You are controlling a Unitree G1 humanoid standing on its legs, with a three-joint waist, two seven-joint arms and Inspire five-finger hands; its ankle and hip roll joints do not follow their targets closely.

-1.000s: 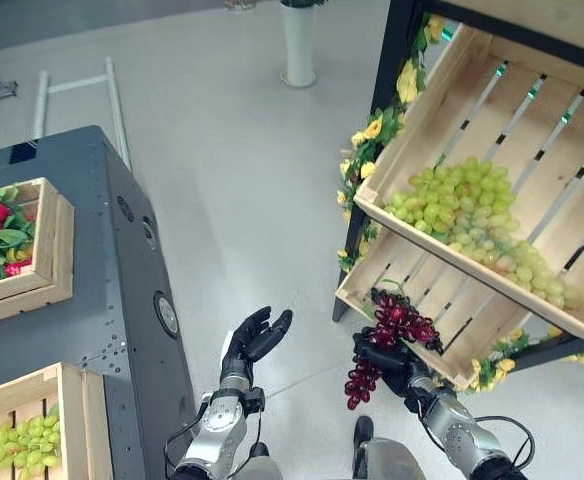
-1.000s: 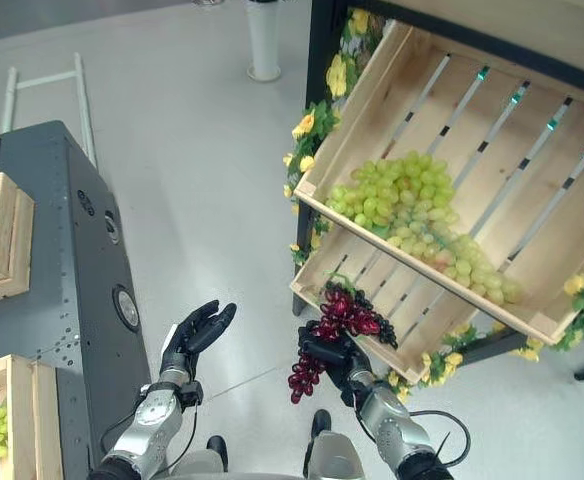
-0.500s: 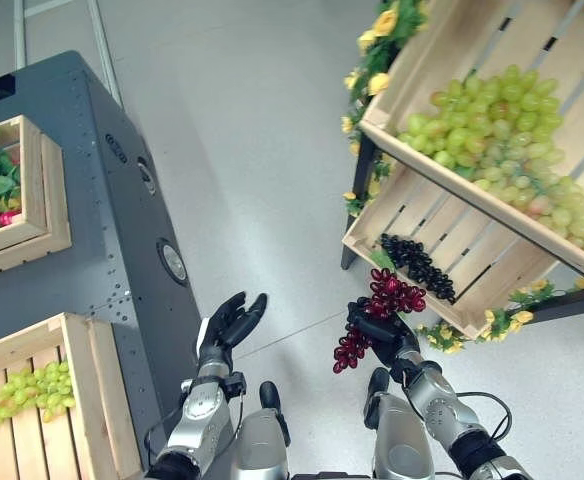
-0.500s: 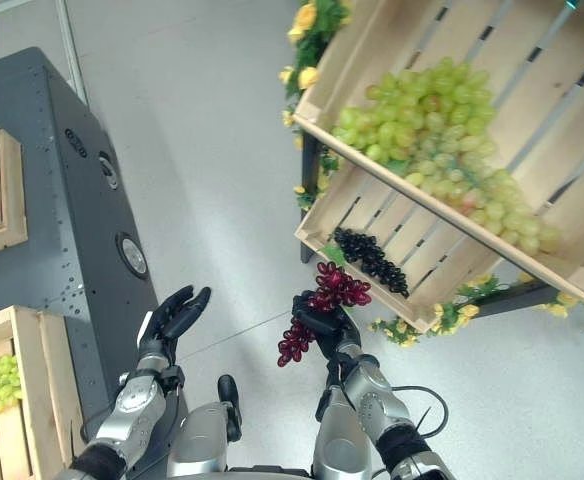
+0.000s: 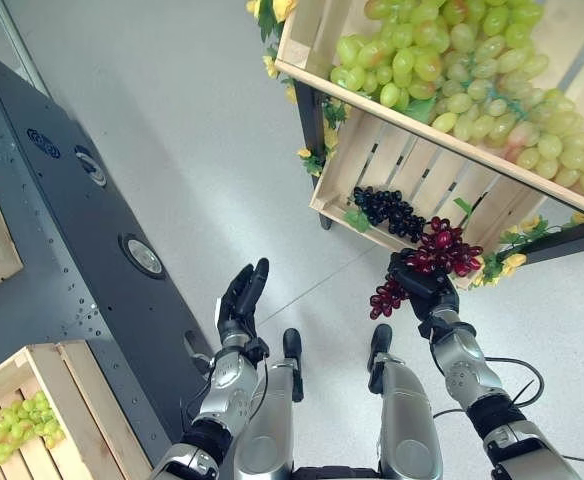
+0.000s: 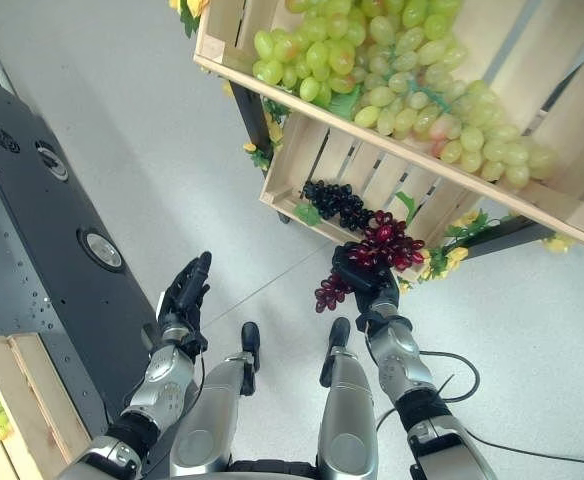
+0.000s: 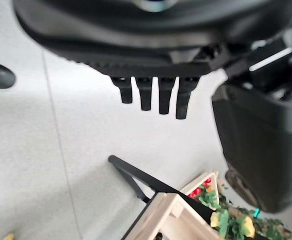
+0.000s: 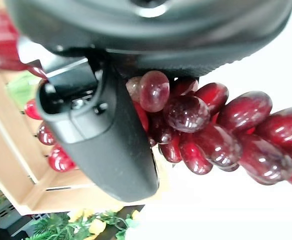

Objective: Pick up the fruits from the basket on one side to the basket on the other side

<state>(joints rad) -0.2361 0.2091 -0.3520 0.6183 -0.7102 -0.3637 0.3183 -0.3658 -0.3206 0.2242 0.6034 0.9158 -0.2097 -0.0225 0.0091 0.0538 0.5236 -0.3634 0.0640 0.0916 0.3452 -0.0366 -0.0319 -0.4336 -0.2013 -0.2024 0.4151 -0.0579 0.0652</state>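
Bare floor lies open between the grey cabinet and the lower crate, wide enough for a hand. Above that crate, the upper crate of green grapes overhangs, and black grapes sit inside the lower crate's front.

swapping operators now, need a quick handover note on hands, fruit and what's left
Right robot hand: shut on the red grape bunch, held just in front of the lower shelf crate.
Left robot hand: open, holding nothing, over the floor.
Black grapes lie in that lower crate; green grapes fill the upper crate.
Left-side crate holds green grapes.
Left: lay the red bunch in the lower shelf crate.
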